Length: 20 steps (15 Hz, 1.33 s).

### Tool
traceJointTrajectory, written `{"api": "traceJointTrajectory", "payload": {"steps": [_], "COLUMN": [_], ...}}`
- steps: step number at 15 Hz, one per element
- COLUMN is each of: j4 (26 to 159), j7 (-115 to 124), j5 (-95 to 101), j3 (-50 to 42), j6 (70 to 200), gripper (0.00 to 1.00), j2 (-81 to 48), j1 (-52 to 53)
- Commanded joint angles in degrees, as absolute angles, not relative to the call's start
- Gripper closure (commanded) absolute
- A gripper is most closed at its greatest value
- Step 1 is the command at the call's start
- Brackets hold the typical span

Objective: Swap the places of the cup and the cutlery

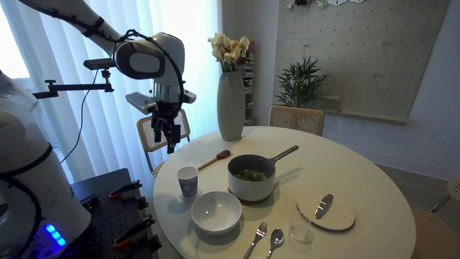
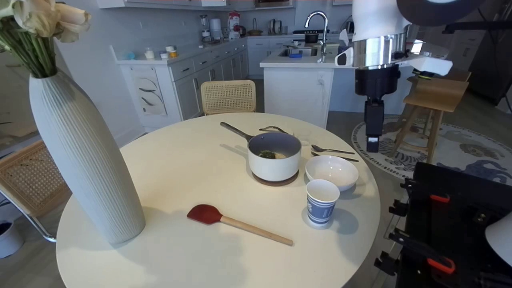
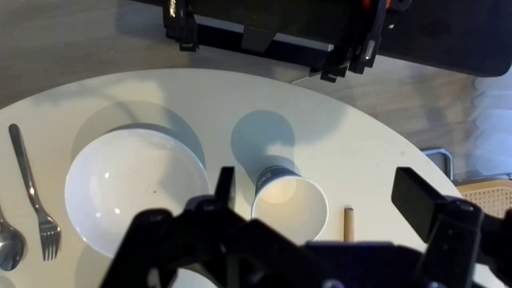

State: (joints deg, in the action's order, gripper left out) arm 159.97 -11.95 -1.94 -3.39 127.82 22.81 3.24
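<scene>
Big round pale table [image 2: 180, 176] first, and up in the air hangs the gripper [image 3: 318, 190], its fingers [image 3: 416, 204] spread wide apart and holding nothing! On to the bowl [image 3: 132, 184], white and glossy, off to the left of the fingers' gap in the wrist view and partly hidden behind the gripper. And there's the cup [image 3: 298, 208], right in that gap as the wrist view sees it, closer to the finger at the left, yet lower down and touching neither! It stands upright on the table, just beside the bowl, white rim, white inside, a blue printed pattern with pale stripes around the outside, wider at the mouth than at the foot. Then the fork [image 3: 34, 198], slim, shiny silver, well outside the fingers, on the bowl's far side from the cup, handle toward the table's edge. And the spoon [image 3: 11, 247], same silver gleam, lies alongside the fork, apart from it
</scene>
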Motion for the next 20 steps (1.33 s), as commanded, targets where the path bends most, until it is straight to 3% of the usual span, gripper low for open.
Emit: {"api": "traceJointTrajectory", "payload": {"steps": [1,7,20], "j4": [160.6,160.4,160.1], "j7": [-10.5,-9.7,-3.7], "j5": [-2.6,-4.3,-3.1], "j3": [-2.4,-1.7,3.1], "j6": [136.4,149.2,156.4], "gripper": [0.00,0.00,0.00], "j2": [19.5,12.9,0.5], "j1": [3.4,4.2,4.6]}}
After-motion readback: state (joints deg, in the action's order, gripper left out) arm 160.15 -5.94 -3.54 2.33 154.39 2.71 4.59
